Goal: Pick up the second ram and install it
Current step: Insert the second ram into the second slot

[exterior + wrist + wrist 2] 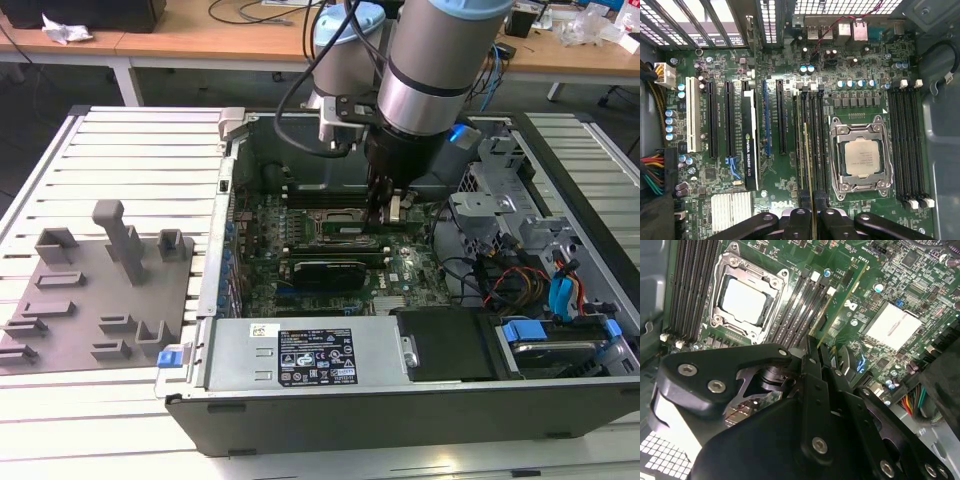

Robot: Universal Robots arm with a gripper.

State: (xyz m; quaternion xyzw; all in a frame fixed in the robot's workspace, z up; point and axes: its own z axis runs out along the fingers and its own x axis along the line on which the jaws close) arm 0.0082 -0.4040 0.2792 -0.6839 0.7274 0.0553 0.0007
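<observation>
The second ram (840, 305) is a thin green stick standing on edge, and my gripper (827, 352) is shut on it. In the first wrist view I see the ram's (807, 160) narrow top edge running along the black memory slots (816, 145) just beside the processor socket, with the gripper (810, 212) clamped near its middle. Whether the stick sits in a slot or hovers just above it, I cannot tell. In the exterior view the gripper (383, 205) reaches down into the open computer case (400, 410), over the middle of the motherboard.
The silver processor (861, 157) lies in its socket, with more memory slots (907, 145) on its other side. A graphics card (750, 140) stands in an expansion slot. Cables and drive bays (545, 285) crowd the exterior view's right. A gray fixture (100, 290) lies outside the case.
</observation>
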